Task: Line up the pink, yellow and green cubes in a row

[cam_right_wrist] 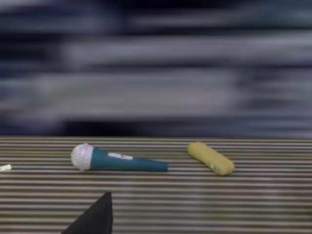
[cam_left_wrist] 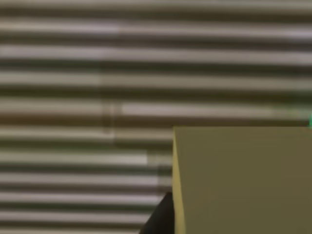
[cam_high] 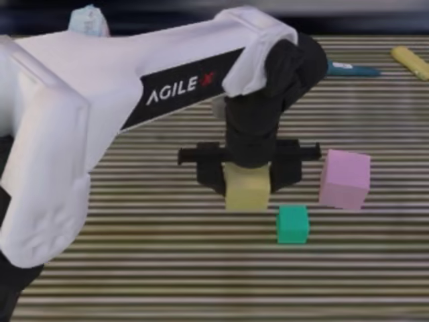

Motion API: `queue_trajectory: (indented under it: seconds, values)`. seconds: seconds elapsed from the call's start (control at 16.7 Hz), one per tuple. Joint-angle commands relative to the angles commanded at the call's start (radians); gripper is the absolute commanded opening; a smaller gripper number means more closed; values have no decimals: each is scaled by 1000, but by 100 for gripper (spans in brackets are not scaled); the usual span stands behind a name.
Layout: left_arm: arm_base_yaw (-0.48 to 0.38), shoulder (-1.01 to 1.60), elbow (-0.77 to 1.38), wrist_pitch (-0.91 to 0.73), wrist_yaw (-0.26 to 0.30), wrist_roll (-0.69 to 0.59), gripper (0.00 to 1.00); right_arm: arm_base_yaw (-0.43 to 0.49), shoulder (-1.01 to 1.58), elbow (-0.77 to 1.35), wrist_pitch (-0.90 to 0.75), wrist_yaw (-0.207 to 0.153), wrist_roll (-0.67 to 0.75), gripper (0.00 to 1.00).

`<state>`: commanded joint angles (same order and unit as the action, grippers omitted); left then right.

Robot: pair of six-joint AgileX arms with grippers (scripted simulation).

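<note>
Yellow cube point(cam_high: 246, 190) mid-bench, pinched between left gripper point(cam_high: 247, 176) fingers, left of green cube point(cam_high: 293, 224) and pink cube point(cam_high: 345, 179). Looks rigid, light, matte; flat opposite faces suit gripping.

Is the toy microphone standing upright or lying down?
Lying down: the toy microphone rests lengthwise on the striped table.

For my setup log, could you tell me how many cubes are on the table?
3. The yellow cube sits under the left gripper at centre; the green cube lies just right of it, and the pink cube farther right.
</note>
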<state>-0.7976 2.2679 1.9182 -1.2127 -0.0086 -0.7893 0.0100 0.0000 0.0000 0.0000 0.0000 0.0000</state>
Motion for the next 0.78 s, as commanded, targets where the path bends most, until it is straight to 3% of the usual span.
queue_trajectory:
  seconds: [0.42, 0.78]
  values:
    - [-3, 4, -15, 18, 0, -5, 0, 0, 0, 0, 0, 0, 0, 100]
    - [-2, 61, -152, 220, 0, -6, 0, 0, 0, 0, 0, 0, 0, 100]
